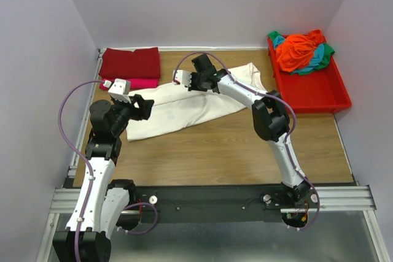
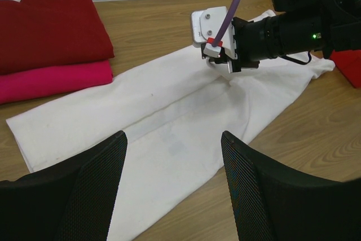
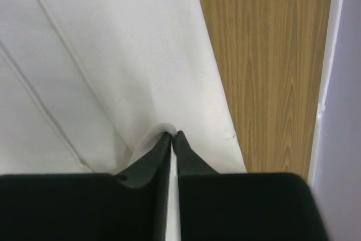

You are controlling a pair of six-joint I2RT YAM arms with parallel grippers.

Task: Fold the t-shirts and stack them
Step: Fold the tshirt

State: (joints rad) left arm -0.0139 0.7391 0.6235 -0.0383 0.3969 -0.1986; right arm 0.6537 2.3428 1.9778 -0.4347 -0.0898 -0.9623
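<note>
The large cream-white t-shirt (image 1: 184, 105) lies folded lengthwise in a long diagonal strip on the wooden table. My right gripper (image 1: 186, 80) is shut on a pinch of cloth in from its far edge (image 3: 163, 130), near the middle of the strip. It also shows in the left wrist view (image 2: 223, 66). My left gripper (image 1: 145, 107) is open and empty, hovering over the strip's near-left part (image 2: 169, 139). A folded dark red t-shirt (image 1: 130, 62) lies on a folded bright pink one (image 1: 140, 83) at the back left. Orange, teal and green t-shirts (image 1: 299, 51) are heaped in the tray.
A rigid red plastic tray (image 1: 316, 93) stands at the back right. Walls close in the table on the left, back and right. Bare wood (image 1: 233, 145) lies in front of the white shirt.
</note>
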